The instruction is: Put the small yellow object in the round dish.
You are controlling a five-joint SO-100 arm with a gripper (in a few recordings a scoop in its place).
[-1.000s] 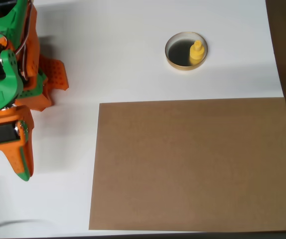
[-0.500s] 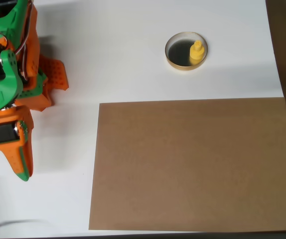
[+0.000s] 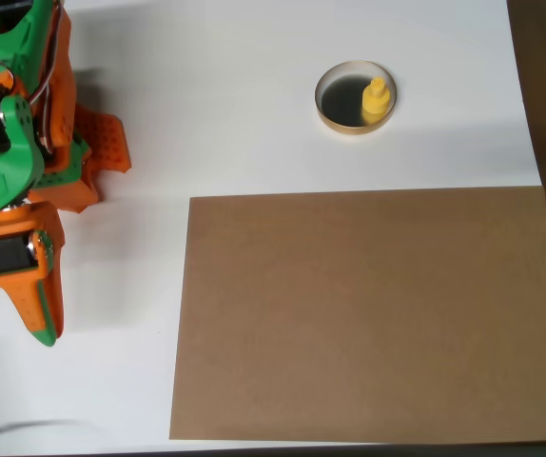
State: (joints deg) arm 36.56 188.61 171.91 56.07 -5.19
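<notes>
In the overhead view the small yellow object (image 3: 376, 99) stands upright inside the round dish (image 3: 335, 120), on the right side of its dark inside. The dish sits on the white table toward the upper middle. My orange and green gripper (image 3: 41, 322) rests at the far left, far from the dish, pointing down the picture. Its fingers lie together with nothing between them.
A large brown board (image 3: 368, 314) lies flat over the lower right of the white table (image 3: 225, 105). The arm's orange base (image 3: 73, 162) stands at the left edge. A dark strip runs along the right edge beyond the table.
</notes>
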